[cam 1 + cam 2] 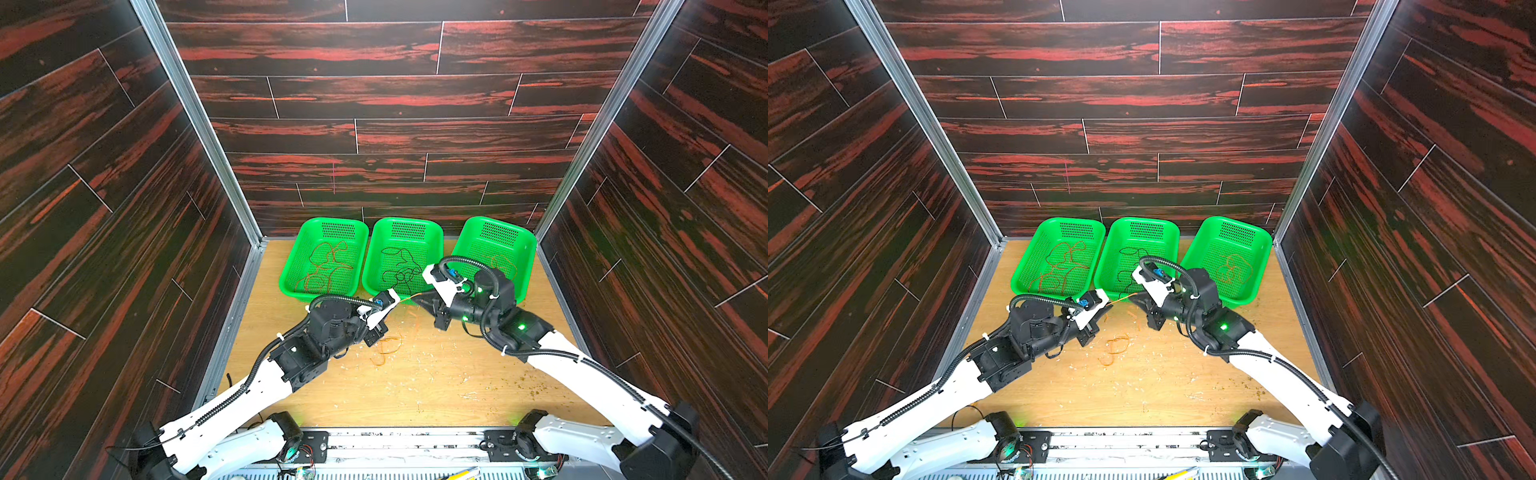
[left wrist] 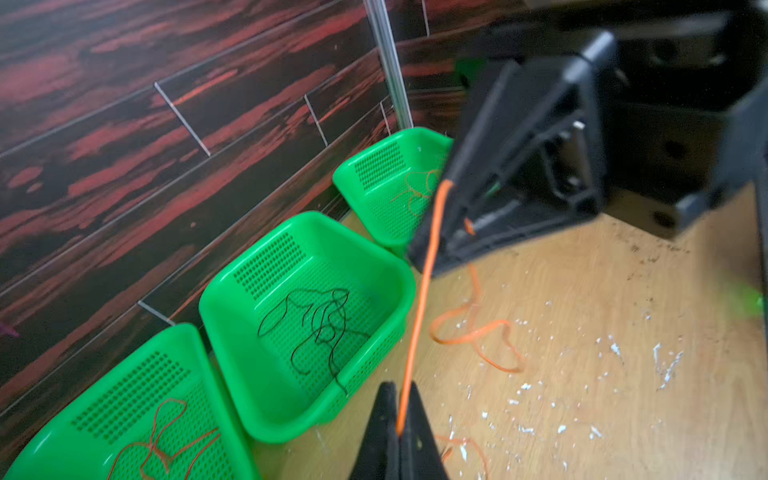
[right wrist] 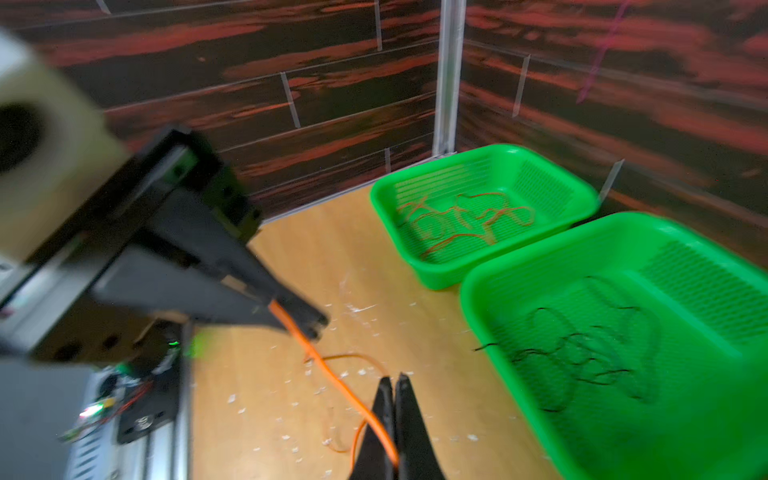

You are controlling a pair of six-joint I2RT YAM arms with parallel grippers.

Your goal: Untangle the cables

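One thin orange wire point(image 2: 419, 307) stretched taut between left gripper point(image 2: 399, 399) and right gripper point(image 3: 394, 382), both sets of jaws pinched shut on it, slack loops trailing below. Looks nearly finished: thin red wire point(image 1: 328, 266), thin black wire point(image 1: 401, 270) and second orange wire point(image 1: 1235, 270) lying apart in a row of three green perforated plastic baskets point(image 1: 405, 220). Pale wooden worktop point(image 1: 415, 386) flecked with white scraps, inside dark red-streaked plank walls point(image 1: 374, 104).

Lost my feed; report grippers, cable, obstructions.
Left gripper shut on orange cable. Right gripper shut on it too, strand spanning between. Rest loops on table. Nothing blocking.
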